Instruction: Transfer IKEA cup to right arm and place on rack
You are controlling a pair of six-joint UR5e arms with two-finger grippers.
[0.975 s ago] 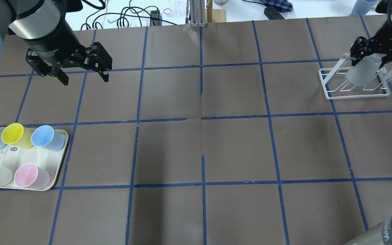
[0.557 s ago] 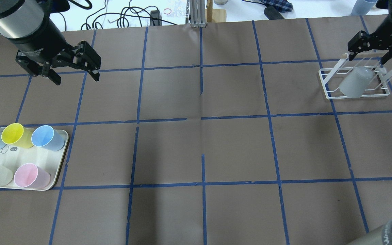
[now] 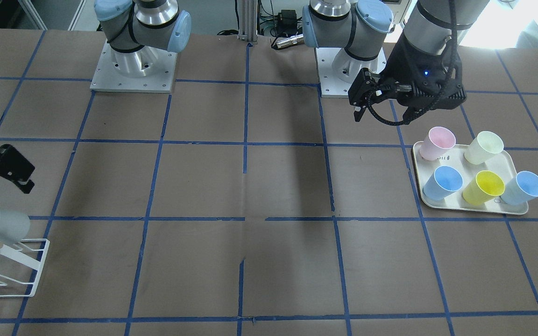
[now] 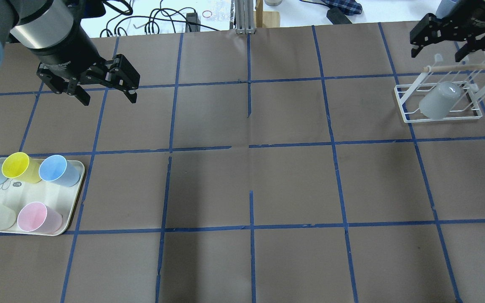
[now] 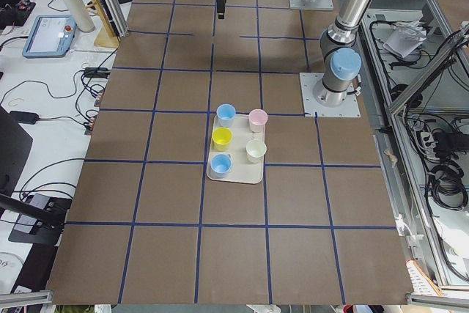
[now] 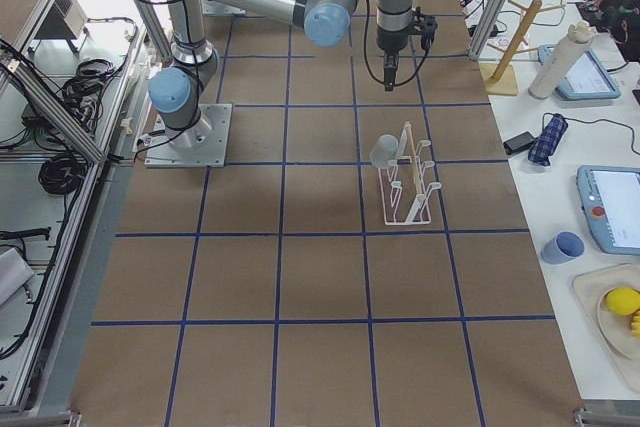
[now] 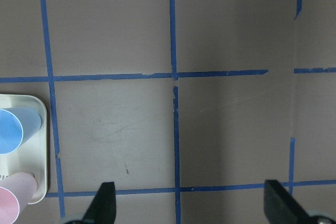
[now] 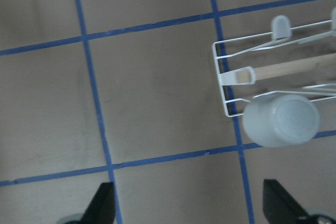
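The brown paper-covered table (image 4: 251,185), gridded in blue tape, carries everything. The black two-finger left hand (image 4: 109,101) hangs over its far left part, fingers spread and empty. The black right hand (image 4: 436,54) hovers just beyond the rack, likewise released (touching nothing). A cream rectangular tray (image 4: 53,198) at the near left holds five coloured plastic cups (image 4: 59,170). The white wire rack (image 4: 399,103) with a wooden dowel (image 4: 465,66) stands far right. The pale grey plastic tumbler (image 4: 438,102) sits upside down and tilted on the rack.
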